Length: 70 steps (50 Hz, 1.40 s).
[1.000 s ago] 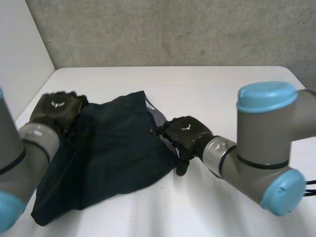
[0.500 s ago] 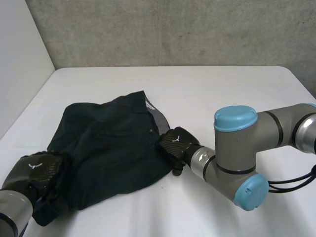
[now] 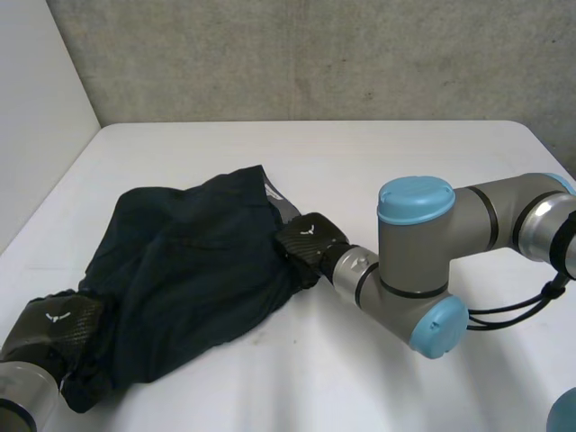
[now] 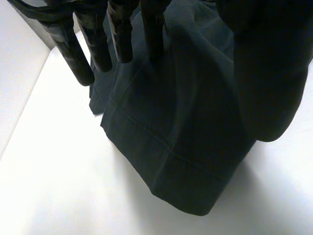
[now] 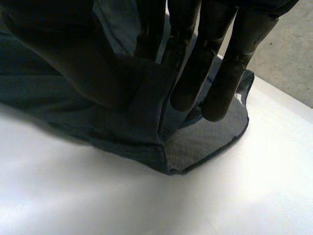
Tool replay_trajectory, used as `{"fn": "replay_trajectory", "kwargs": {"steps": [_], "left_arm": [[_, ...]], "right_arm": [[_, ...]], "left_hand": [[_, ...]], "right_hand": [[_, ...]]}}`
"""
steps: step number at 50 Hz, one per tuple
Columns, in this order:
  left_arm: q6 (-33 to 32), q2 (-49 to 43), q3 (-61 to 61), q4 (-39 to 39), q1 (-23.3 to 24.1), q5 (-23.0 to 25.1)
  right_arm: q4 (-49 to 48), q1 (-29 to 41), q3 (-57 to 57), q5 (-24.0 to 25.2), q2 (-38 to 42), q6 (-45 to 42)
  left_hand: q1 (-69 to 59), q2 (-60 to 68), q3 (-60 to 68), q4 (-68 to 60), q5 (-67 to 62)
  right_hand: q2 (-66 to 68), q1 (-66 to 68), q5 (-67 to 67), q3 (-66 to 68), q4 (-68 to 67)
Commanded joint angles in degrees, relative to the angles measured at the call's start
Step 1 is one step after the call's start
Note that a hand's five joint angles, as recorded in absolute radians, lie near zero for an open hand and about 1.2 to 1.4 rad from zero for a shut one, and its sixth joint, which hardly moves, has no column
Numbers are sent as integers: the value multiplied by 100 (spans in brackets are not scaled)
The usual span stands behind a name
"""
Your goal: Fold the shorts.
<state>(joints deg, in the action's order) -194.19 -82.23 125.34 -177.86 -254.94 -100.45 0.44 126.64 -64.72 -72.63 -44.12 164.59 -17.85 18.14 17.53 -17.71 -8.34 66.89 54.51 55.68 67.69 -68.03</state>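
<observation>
Because the shorts (image 3: 189, 270) are thin, dark cloth, they should be light and limp: they will sag and crease wherever they are not held, and a loose layer may slide over the one beneath. They lie spread and rumpled on the white table (image 3: 405, 171), one leg reaching toward the robot and the waistband (image 5: 205, 139) on the side of the right arm, where a flap is turned back to show grey lining.

The left robot hand (image 3: 54, 328) sits at the near leg's hem (image 4: 166, 156). Its fingers (image 4: 80, 54) are straight and spread above the cloth with the thumb (image 4: 264, 73) well off to one side, so it looks open over the hem, not closed on it.

The right robot hand (image 3: 308, 241) is at the waistband edge. Its straight fingers (image 5: 188, 73) stand close to the thumb (image 5: 73, 58) with a raised ridge of cloth between them, which reads as a pinch on the shorts.

The hem and the waistband are the best places to hold: their stitched, doubled edges are firmer than the middle and less likely to slip. A hold there should catch both layers, or only the top one will lift. Holds at opposite ends should keep the cloth taut enough to fold flat.
</observation>
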Motion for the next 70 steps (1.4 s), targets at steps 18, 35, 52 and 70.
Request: {"fn": "replay_trajectory", "kwargs": {"steps": [18,35,52,70], "left_arm": [[-436,-1541,-352,-1347,-3,-9],[-656,-532,-1811,392,418,1159],[-279,-1330,-2935,691,181,1247],[56,-1911,-3745,937,120,1239]], "right_arm": [[53,-26,-129,-313,-466,961],[2002,-315,-936,-638,-1985,-1077],[712,-316,-1930,-270,-1977,433],[151,-245,-1817,-207,-1135,979]], "left_hand": [[-3032,3004,3064,-3047,-2984],[-6215,6186,6247,-6229,-6166],[-6215,6186,6247,-6229,-6166],[-6215,6186,6247,-6229,-6166]], "right_hand": [[1311,2549,1432,1231,-1197],[1311,2549,1432,1231,-1197],[-4822,-3584,-4702,-4902,4936],[-4171,-2933,-4050,-4251,4285]]}}
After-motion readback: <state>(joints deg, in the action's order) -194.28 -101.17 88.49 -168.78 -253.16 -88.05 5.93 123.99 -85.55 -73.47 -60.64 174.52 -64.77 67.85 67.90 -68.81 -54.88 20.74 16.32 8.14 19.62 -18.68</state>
